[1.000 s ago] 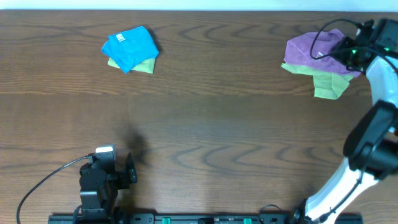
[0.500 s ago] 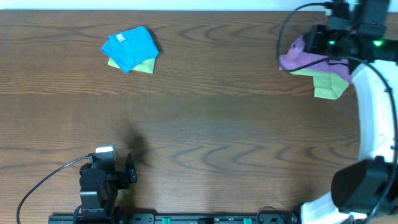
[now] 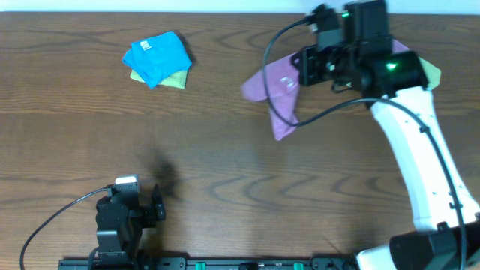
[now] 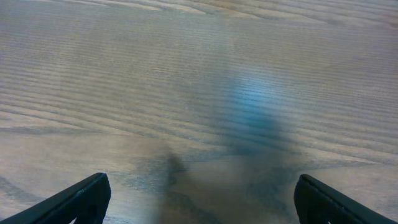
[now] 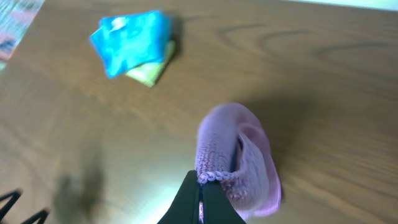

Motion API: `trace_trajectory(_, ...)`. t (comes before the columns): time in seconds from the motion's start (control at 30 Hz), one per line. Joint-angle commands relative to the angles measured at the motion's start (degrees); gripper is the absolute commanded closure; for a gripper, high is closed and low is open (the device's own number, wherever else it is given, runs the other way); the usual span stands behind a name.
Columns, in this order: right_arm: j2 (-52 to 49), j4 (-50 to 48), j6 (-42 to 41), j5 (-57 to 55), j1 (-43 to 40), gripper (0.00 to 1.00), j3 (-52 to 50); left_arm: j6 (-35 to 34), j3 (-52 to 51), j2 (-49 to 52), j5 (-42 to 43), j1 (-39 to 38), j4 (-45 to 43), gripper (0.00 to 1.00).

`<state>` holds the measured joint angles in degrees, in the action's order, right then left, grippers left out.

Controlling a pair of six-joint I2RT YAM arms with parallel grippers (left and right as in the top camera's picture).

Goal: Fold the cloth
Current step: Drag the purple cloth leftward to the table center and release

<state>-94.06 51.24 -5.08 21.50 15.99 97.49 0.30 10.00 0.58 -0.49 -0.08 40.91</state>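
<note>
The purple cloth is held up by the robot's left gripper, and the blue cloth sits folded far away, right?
No: the right gripper holds the purple cloth up, as the overhead view shows. The left gripper is open and empty. The blue cloth sits folded far away.

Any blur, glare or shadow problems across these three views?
Overhead: sharp except for the blurred right gripper and purple cloth, one soft shadow on the table at lower left. Left wrist: wood slightly soft, bluish sheen mid-frame. Right wrist: background and blue cloth blurred, gripper tips and purple cloth fairly sharp.
</note>
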Motion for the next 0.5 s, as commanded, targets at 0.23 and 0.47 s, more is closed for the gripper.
trace_trajectory(0.23, 8.2, 5.3, 0.8, 5.4, 11.2, 0.99, 0.7, 1.0, -0.8, -0.4, -1.4, -0.1, 0.8, 0.05)
trace_trajectory(0.47, 13.0, 12.0, -2.3, 1.7, 17.2, 0.99, 0.7, 1.0, -0.8, -0.4, -1.4, -0.1, 0.8, 0.05)
